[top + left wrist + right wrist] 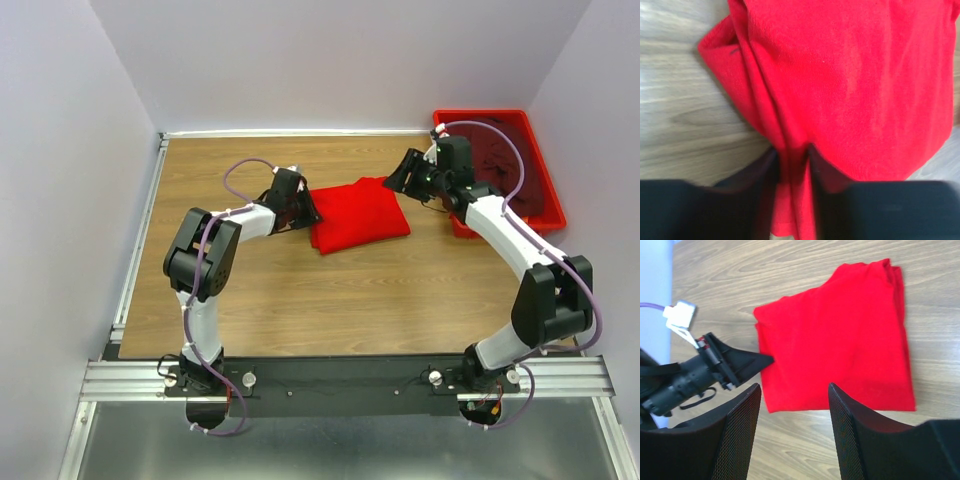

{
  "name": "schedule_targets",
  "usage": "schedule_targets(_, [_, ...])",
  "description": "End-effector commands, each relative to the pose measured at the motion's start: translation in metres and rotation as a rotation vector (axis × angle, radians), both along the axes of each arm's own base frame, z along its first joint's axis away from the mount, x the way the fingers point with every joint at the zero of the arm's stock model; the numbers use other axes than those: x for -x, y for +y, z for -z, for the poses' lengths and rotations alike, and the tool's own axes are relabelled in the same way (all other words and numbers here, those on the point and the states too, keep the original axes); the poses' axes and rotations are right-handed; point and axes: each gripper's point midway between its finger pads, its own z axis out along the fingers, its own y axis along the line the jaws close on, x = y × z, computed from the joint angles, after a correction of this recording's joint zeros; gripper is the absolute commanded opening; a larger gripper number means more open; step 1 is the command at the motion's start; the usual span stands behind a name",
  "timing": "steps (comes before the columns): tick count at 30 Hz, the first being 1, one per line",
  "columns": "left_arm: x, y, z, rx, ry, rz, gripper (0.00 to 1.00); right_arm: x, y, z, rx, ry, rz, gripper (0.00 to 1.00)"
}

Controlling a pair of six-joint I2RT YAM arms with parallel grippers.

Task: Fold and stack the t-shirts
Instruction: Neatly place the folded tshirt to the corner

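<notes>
The bright red t-shirt (360,215) lies folded into a rough rectangle on the wooden table; it also shows in the right wrist view (840,340). My left gripper (310,212) is at the shirt's left edge, shut on a bunched fold of the red cloth (790,150). My right gripper (397,181) hovers open and empty above the shirt's far right corner, and the right wrist view (795,390) shows bare wood between its fingers. The dark maroon t-shirt (500,160) lies crumpled in the red tray.
The rigid red plastic tray (545,215) stands at the table's far right, beside the right arm. White walls enclose the table at the back and both sides. A metal rail runs along the left edge (140,240).
</notes>
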Motion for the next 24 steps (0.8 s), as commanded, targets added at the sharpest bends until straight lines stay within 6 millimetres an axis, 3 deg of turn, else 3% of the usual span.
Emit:
schedule_targets(1, [-0.001,-0.008,0.001,0.019,0.024,-0.010,0.19,0.013,0.011,-0.016,-0.048,-0.026,-0.039,0.63])
schedule_targets(3, [-0.001,-0.012,-0.005,0.056,0.034,-0.016,0.02,0.017,0.013,-0.015,-0.053,-0.018,-0.044,0.63])
schedule_targets(4, [-0.002,-0.014,-0.008,0.084,0.045,-0.035,0.00,0.020,0.016,-0.013,-0.059,-0.012,-0.051,0.63])
schedule_targets(8, [0.000,-0.005,-0.025,0.184,0.046,-0.105,0.00,0.035,0.028,-0.017,-0.081,-0.005,-0.082,0.63])
schedule_targets(10, [0.004,0.016,-0.032,0.214,0.053,-0.178,0.00,0.044,0.036,-0.016,-0.087,0.002,-0.103,0.63])
schedule_targets(11, [0.013,0.028,-0.023,0.211,0.078,-0.206,0.00,0.047,0.038,-0.016,-0.091,0.002,-0.109,0.62])
schedule_targets(13, [0.011,0.061,-0.036,0.228,0.057,-0.293,0.00,0.055,0.042,-0.019,-0.096,-0.003,-0.126,0.62])
schedule_targets(14, [0.023,0.076,-0.024,0.225,0.090,-0.339,0.00,0.057,0.043,-0.020,-0.100,-0.003,-0.133,0.62])
schedule_targets(15, [0.020,0.102,-0.037,0.236,0.054,-0.404,0.00,0.060,0.044,-0.023,-0.105,-0.008,-0.137,0.62])
schedule_targets(17, [0.028,0.133,-0.036,0.229,0.059,-0.486,0.00,0.066,0.045,-0.021,-0.109,-0.003,-0.148,0.62])
schedule_targets(19, [0.047,0.170,-0.032,0.226,0.068,-0.588,0.00,0.071,0.046,-0.026,-0.116,-0.013,-0.160,0.62])
schedule_targets(21, [0.070,0.188,-0.016,0.212,0.108,-0.646,0.00,0.074,0.046,-0.025,-0.118,-0.011,-0.166,0.62])
schedule_targets(22, [0.075,0.205,-0.024,0.224,0.082,-0.696,0.00,0.076,0.046,-0.026,-0.118,-0.015,-0.171,0.62])
schedule_targets(24, [0.095,0.236,-0.018,0.216,0.084,-0.791,0.00,0.079,0.047,-0.026,-0.121,-0.017,-0.180,0.62])
